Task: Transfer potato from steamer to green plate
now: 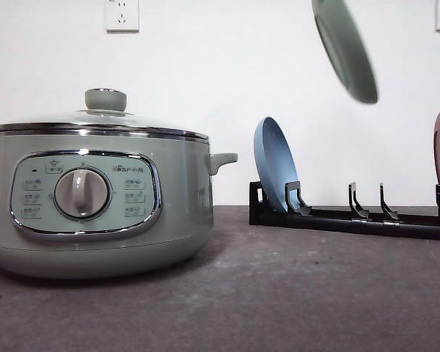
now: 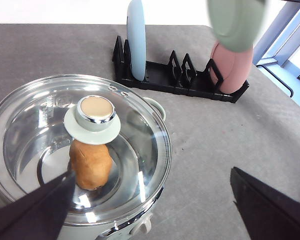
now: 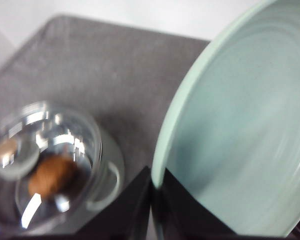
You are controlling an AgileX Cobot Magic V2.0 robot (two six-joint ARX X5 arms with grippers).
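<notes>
The steamer stands at the table's left with its glass lid on. Through the lid I see the orange-brown potato lying inside, and it shows blurred as the potato in the right wrist view too. My left gripper hovers open above the steamer, its fingers spread wide and holding nothing. The green plate hangs tilted in the air at the upper right. My right gripper is shut on the green plate's rim.
A black dish rack stands at the back right, holding an upright blue plate and a pink dish at its far end. Bare grey tabletop lies between the steamer and the rack.
</notes>
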